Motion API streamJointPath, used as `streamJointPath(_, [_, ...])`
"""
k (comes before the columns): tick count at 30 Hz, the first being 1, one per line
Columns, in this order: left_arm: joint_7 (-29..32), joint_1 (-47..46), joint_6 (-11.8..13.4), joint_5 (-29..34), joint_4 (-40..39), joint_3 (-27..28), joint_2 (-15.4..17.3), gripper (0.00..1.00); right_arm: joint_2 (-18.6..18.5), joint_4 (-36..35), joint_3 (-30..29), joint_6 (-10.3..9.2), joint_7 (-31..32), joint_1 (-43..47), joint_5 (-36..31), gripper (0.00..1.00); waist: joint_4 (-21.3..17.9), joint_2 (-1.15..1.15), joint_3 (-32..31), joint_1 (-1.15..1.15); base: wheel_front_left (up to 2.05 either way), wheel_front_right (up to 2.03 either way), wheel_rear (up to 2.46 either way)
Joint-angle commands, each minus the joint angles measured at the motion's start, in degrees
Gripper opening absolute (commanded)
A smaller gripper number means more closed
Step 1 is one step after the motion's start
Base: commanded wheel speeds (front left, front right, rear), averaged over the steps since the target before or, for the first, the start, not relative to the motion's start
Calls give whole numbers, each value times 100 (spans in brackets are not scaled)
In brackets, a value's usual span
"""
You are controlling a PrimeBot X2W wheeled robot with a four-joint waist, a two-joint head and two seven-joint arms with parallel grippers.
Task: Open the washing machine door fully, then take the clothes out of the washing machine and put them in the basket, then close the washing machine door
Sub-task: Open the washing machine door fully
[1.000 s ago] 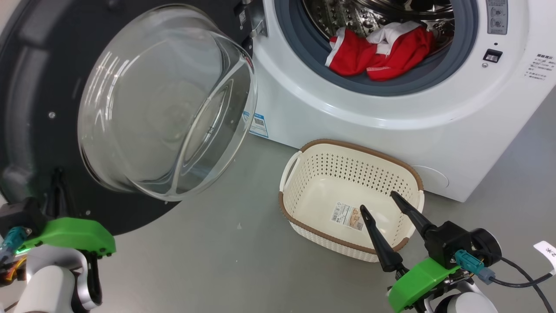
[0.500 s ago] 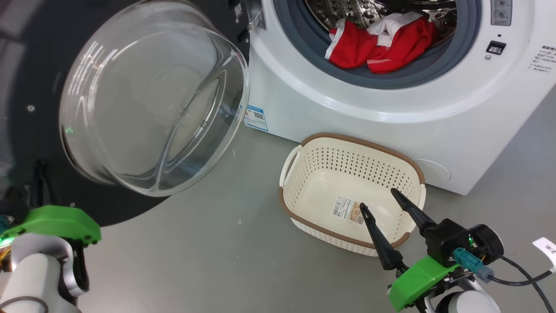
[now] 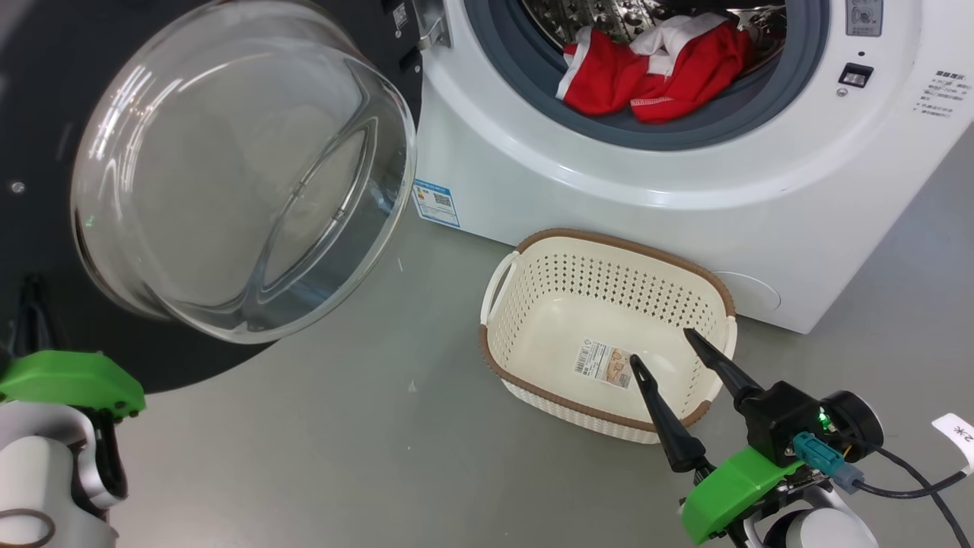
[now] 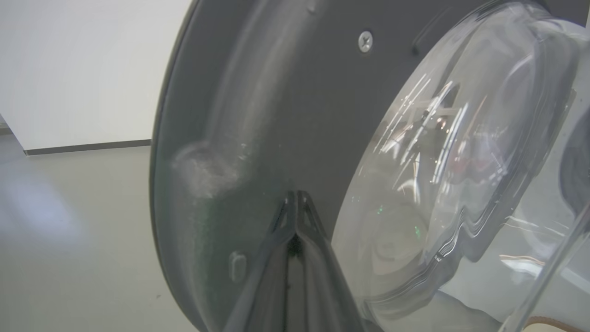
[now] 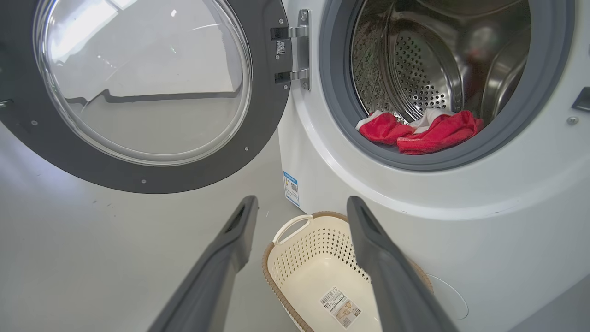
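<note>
- Jaws of the right tool (image 3: 660, 346) are spread wide with nothing held, poised above the near rim of the basket (image 3: 609, 240).
- The basket is seen standing on the floor (image 3: 342, 457), holding nothing but a sticker (image 3: 605, 364).
- Well to the left of the basket, the left tool (image 4: 295, 198) is shut on nothing, and its tips appear to be set against the dark inner face of the washing machine door (image 5: 267, 92).
- That door is swung wide. It is judged heavy, stiff and glossy, so it is best pushed on the dark ring far from the hinge (image 5: 295, 53), never on the glass bowl (image 3: 228, 167).
- Just behind the basket, the washing machine (image 3: 609, 175) is seen with its mouth uncovered.
- Beyond and above the basket, the clothes (image 3: 654, 68) are heaped at the drum mouth, partly on the grey gasket (image 3: 662, 135).
- They are judged light, limp and easily snagged, so a raised red fold nearest the basket should be pinched and lifted clear of the gasket.
</note>
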Motion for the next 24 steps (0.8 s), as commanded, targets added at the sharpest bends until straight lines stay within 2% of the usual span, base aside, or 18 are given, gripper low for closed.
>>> streamJointPath(1, [-44,-245,-17,105,-32,309,296,0,22,-164,110,36,-6,-113,-8,100,-15,0,-1,0,0,0,0])
streamJointPath(16, [-44,-157,-231,440,95,639,284,0,22,-41,166,36,-108,-125,124,100,-176,0,-178,0,0,0,0])
streamJointPath(17, [-44,-127,-234,468,52,666,276,24,22,-21,171,36,-128,-119,150,100,-194,0,-207,0,0,0,0])
streamJointPath(18, [-44,-93,-240,494,2,696,271,40,22,0,181,36,-147,-112,174,100,-214,0,-235,0,0,0,0])
streamJointPath(19, [-44,-57,-251,508,-56,732,262,48,22,19,190,36,-167,-106,198,100,-236,0,-261,0,0,0,0])
streamJointPath(21, [-44,23,-276,560,-197,769,244,87,22,63,204,36,-216,-101,249,100,-283,0,-319,0,0,0,0])
streamJointPath(22, [-44,67,-293,581,-286,782,227,100,22,83,207,36,-246,-99,279,100,-310,0,-349,0,0,0,0])
streamJointPath(24, [-44,165,-327,626,-477,787,187,100,22,124,213,36,-305,-97,334,100,-363,0,-404,0,0,0,0])
